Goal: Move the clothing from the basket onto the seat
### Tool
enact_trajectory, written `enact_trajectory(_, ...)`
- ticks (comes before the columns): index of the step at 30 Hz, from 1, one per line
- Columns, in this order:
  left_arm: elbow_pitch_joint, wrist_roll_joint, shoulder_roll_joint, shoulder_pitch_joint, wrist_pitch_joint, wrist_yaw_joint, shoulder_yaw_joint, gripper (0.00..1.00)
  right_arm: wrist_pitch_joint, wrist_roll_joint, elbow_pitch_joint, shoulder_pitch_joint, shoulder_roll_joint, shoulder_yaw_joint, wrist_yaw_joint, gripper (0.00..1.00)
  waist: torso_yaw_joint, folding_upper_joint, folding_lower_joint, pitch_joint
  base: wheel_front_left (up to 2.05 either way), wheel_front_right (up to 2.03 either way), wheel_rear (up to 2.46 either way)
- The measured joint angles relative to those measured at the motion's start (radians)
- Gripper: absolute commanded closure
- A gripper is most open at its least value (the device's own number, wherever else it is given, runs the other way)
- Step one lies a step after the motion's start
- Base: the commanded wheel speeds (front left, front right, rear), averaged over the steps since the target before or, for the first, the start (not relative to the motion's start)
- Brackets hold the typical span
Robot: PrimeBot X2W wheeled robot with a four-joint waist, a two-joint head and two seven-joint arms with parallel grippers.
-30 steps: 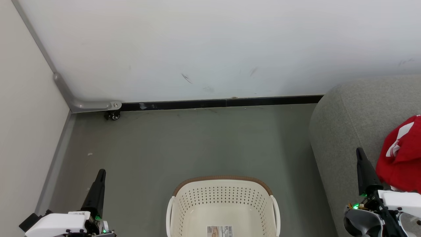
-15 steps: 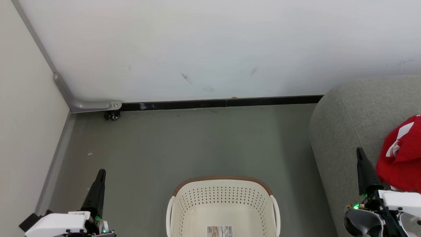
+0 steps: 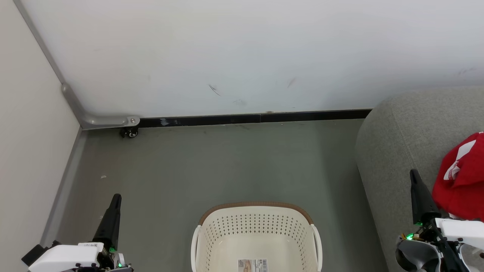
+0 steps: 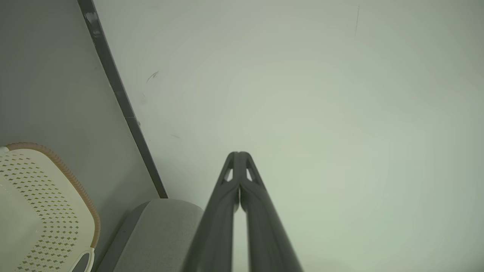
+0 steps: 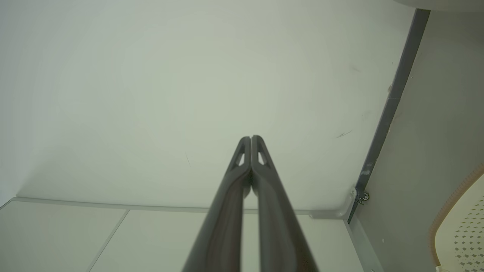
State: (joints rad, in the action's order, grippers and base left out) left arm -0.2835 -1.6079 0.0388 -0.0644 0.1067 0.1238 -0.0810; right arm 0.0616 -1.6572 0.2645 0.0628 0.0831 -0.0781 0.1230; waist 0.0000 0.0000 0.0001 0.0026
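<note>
**While the basket looks emptied, its hidden near end wants a check before the job is called done**

Because the clothing lies in a red heap on the seat, at the head view's right edge, and the basket shows a bare bottom with only its label sticker, the transfer looks finished or nearly so. That judgement has a gap. The basket's near part is cut off by the bottom of the head view, so a garment could lie there unseen.

Doing this step well means looking down into that hidden part first. Should anything red turn up, the jaws would need to part before going in. They should pinch a thick fold rather than a loose hem and lift until the cloth clears the brown rim. The release belongs well back on the seat, not at its rounded edge, where a soft heap could slide to the floor.

Both arms sit low, close to the robot's body. The left jaws are together, their fingers slanting up over the floor, left of the basket and apart from it. In the left wrist view the tips are pressed flat with nothing between, aimed at the wall. The right jaws are likewise together and empty, with their fingers raised over the seat's front, just beside the heap without gripping it.
</note>
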Motion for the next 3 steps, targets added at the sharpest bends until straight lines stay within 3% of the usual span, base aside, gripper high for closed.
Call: enact_trajectory(3, 0.0, 0.0, 0.0, 0.0, 0.0, 0.0, 0.0, 1.0, 0.0, 0.0, 0.0, 0.0, 0.0, 0.0, 0.0, 1.0, 0.0, 0.0, 0.0, 0.0, 0.0, 0.0, 0.0)
